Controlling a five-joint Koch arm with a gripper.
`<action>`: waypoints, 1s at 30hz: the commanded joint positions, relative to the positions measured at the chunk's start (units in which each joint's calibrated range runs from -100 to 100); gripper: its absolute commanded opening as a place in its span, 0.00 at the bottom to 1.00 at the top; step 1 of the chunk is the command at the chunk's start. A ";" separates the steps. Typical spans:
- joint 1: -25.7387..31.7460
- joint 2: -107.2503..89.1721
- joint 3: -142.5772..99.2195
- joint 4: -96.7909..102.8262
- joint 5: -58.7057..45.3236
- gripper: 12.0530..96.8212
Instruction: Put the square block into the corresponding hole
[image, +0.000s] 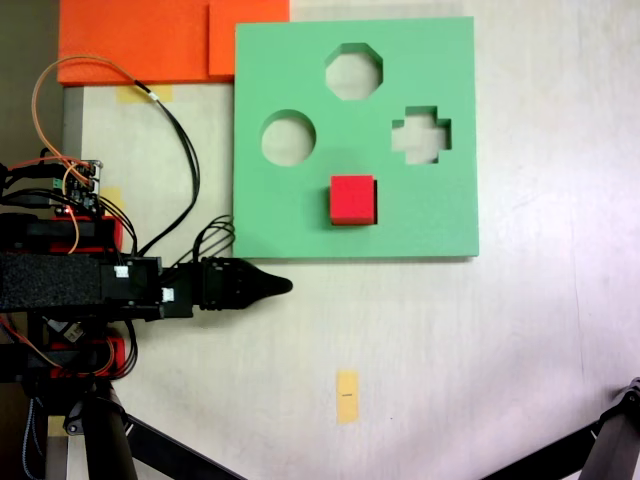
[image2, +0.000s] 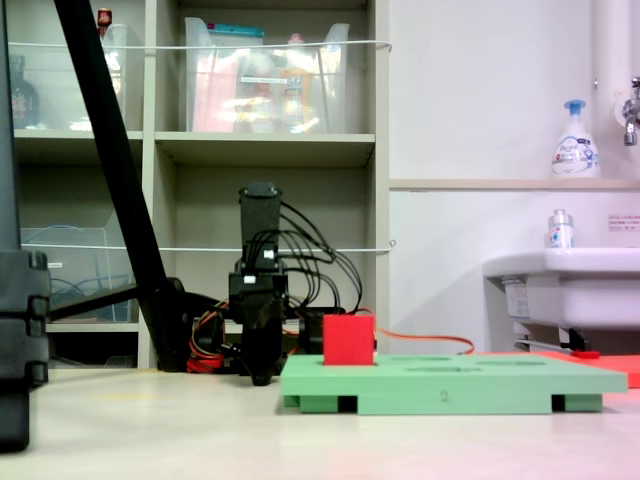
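Red cube (image: 352, 199) sitting in green board's (image: 300, 60) square hole, sticking up proud. I'm parking gripper (image: 284, 286) just off board, empty; can't tell jaw state. Risk: cube maybe not fully seating, bump popping it out.

**Red cube stood in green board, arm folded behind**

In the fixed view from table level, the square block (image2: 348, 339) stood upright in the near left part of the green foam board (image2: 450, 385), its upper part rising above the board's top face. The board lay flat on the pale table (image2: 150, 430), with dark notches along its front edge. Just left of the cube and behind the board, the black arm (image2: 260, 290) pointed downward, its gripper (image2: 261, 376) low near the table; the jaws overlapped, so their spacing could not be judged. Shelves (image2: 260, 150) with clear bins stood behind, and a white sink (image2: 560, 290) at right.
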 joint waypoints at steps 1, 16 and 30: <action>-0.29 -0.41 -1.86 -5.20 -0.73 0.41; -1.12 -0.41 -1.86 -5.01 -0.68 0.44; -1.12 -0.41 -1.86 -5.01 -0.63 0.44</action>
